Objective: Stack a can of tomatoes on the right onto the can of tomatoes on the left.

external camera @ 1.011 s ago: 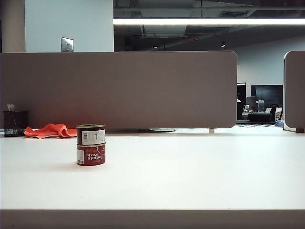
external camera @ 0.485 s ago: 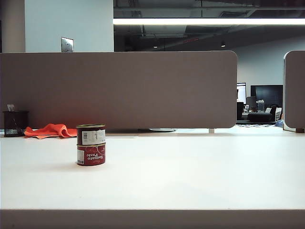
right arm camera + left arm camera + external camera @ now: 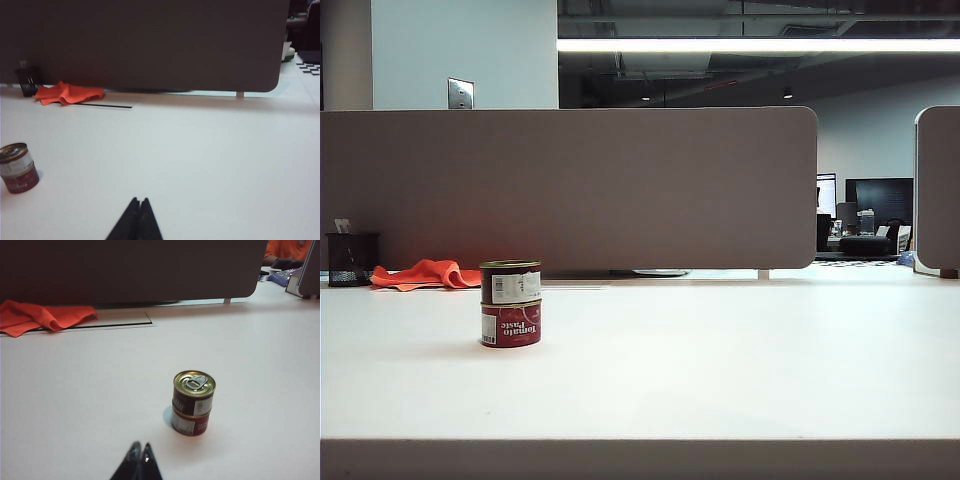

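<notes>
1. Two tomato paste cans are seen stacked on the white table (image 3: 720,370), toward the left side of the exterior view
2. The upper can (image 3: 510,282) is set squarely on the lower can (image 3: 511,325), with the rims touching and both upright
3. A red label reading "Tomato Paste" is shown on the lower can, while a white label panel is turned toward the exterior camera on the upper can
4. In the left wrist view, the pull-tab lid of the upper can (image 3: 194,392) is seen from above, with the lower can (image 3: 190,423) beneath it
5. The left gripper (image 3: 140,450) is held with its fingertips pressed together and nothing between them; it is placed near the stack but apart from it
6. The right gripper (image 3: 139,202) is likewise closed with its tips meeting and nothing held; the stack (image 3: 18,167) is seen well apart from it, at the edge of that view
7. Neither gripper is seen in the exterior view
8. An orange cloth (image 3: 425,273) is laid at the foot of the grey partition (image 3: 620,185), behind the cans, with a dark mesh pen holder (image 3: 352,259) just beside it
</notes>
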